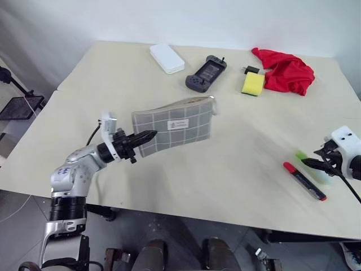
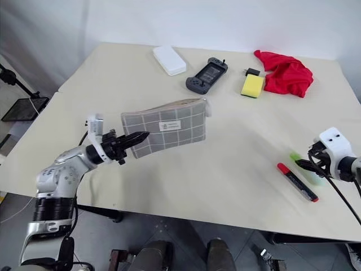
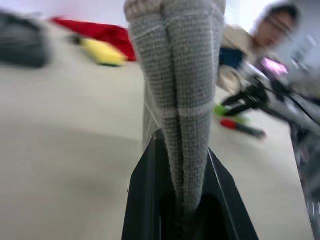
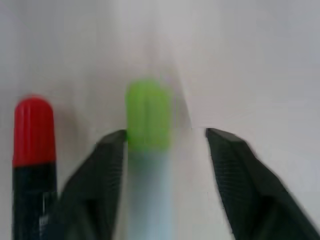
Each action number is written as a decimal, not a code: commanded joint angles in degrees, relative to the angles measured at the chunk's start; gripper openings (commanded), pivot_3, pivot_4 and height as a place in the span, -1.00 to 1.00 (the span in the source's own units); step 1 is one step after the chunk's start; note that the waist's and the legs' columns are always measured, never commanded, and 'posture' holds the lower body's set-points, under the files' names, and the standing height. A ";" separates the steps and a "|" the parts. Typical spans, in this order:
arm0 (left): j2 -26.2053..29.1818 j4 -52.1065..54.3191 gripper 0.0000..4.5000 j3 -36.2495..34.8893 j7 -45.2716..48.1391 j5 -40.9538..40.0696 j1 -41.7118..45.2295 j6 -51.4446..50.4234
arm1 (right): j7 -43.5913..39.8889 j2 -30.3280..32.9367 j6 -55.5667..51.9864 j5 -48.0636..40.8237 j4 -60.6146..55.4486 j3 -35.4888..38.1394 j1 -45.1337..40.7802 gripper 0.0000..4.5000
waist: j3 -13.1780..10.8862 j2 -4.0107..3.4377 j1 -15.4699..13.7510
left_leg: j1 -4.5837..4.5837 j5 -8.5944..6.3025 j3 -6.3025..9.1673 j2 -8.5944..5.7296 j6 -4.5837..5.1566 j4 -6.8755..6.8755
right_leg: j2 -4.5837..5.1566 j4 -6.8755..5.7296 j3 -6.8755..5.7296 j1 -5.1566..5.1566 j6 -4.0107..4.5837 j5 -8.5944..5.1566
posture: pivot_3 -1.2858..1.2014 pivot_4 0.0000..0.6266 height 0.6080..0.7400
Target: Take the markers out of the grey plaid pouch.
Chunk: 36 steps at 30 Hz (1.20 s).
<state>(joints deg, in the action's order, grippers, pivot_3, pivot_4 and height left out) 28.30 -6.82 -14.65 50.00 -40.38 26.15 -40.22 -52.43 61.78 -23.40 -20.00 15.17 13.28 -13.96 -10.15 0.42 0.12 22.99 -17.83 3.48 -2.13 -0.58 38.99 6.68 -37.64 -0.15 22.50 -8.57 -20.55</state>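
Observation:
My left gripper (image 1: 148, 136) is shut on one end of the grey plaid pouch (image 1: 177, 125) and holds it lifted above the table, long side roughly level. In the left wrist view the pouch fabric (image 3: 180, 90) is pinched between the black fingers. Two markers lie side by side near the table's right front edge: a red-capped dark one (image 1: 304, 180) and a light green one (image 1: 303, 156). My right gripper (image 4: 165, 134) is open low over them. The green marker (image 4: 147, 120) lies between its fingers, close to one of them. The red-capped marker (image 4: 33, 125) lies just outside them.
At the back of the table (image 1: 113, 79) lie a white box (image 1: 167, 58), a black game controller (image 1: 206, 74), a yellow sponge (image 1: 253, 83) and a red cloth (image 1: 286, 70). A person (image 3: 277, 25) shows blurred beyond the table's right side. A black stand (image 1: 17, 96) is off the left edge.

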 commanded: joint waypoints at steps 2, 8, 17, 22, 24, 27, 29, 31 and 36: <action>-0.50 -2.13 -1.00 -12.58 -18.75 -6.61 -1.06 -14.55 | -3.80 -4.88 2.86 -9.74 -11.16 9.49 0.95 0.92 | -0.01 0.01 0.06 | 0.00 0.00 0.02 0.01 0.00 -0.02 | -0.01 0.00 -0.01 -0.01 0.00 0.00 | 0.03 -0.52 1.00; -9.77 3.82 -0.70 -26.46 -39.24 -16.78 -2.55 -18.73 | -3.36 -15.69 9.67 -11.29 -31.23 4.55 7.03 1.00 | 0.00 0.08 -0.22 | -0.04 -0.03 0.11 0.00 -0.07 0.06 | 0.02 -0.04 0.01 -0.04 -0.01 0.00 | 0.03 -0.52 1.00; 12.78 6.94 0.42 -14.18 -31.66 1.49 -11.37 -11.25 | -5.75 -19.45 11.50 -12.35 -31.64 3.20 11.37 1.00 | -0.06 0.20 0.12 | -0.21 -0.01 -0.03 -0.04 -0.11 -0.14 | -0.05 -0.01 0.22 -0.04 0.02 0.03 | 0.03 -0.52 1.00; 30.22 -1.20 0.42 -6.32 -4.59 14.38 -21.08 13.71 | -8.85 -18.07 12.63 -12.33 -30.05 3.30 11.38 1.00 | -0.04 0.13 0.05 | -0.83 0.10 -0.35 0.02 -0.17 -1.00 | 0.00 0.33 0.42 -0.28 0.18 0.06 | 0.03 -0.52 1.00; 33.06 -1.44 0.42 -7.29 10.89 14.55 -25.52 27.67 | -11.38 -16.92 15.23 -10.67 -28.82 3.08 11.21 1.00 | -0.02 0.02 0.08 | -0.85 0.09 -0.48 0.03 -0.17 -1.24 | 0.08 0.52 0.48 -0.21 0.21 0.06 | 0.03 -0.52 1.00; 31.75 -0.60 0.42 -6.97 17.13 14.47 -24.44 37.43 | -14.99 -14.47 16.48 -10.14 -26.87 3.62 12.20 1.00 | -0.02 0.02 -0.42 | -0.78 0.11 -0.52 0.20 -0.15 -1.51 | 0.27 1.02 0.34 -0.21 0.39 0.18 | 0.03 -0.52 1.00; 29.82 1.24 0.42 -5.58 15.32 15.62 -22.39 38.87 | -17.16 -13.20 18.16 -9.74 -26.03 4.25 13.37 1.00 | -0.02 0.02 -0.95 | -0.75 0.11 -0.34 0.26 -0.16 -1.61 | 0.39 1.25 0.25 -0.32 0.47 0.24 | 0.03 -0.52 1.00; 27.56 2.74 0.42 -3.49 15.35 16.88 -21.26 41.61 | -19.00 -12.37 19.81 -9.35 -26.21 4.72 15.82 1.00 | -0.02 0.02 -1.16 | -0.75 0.11 -0.35 0.25 -0.15 -1.66 | 0.32 1.31 0.10 -0.34 0.44 0.26 | 0.03 -0.52 1.00; 20.39 6.16 0.42 1.86 13.11 17.07 -18.31 40.96 | -18.67 -14.61 25.07 -6.16 -24.56 2.05 17.19 1.00 | -0.02 0.02 -1.11 | -0.76 0.05 -0.58 0.25 -0.02 -1.56 | -0.07 1.13 0.14 -0.39 0.22 0.37 | 0.03 -0.52 1.00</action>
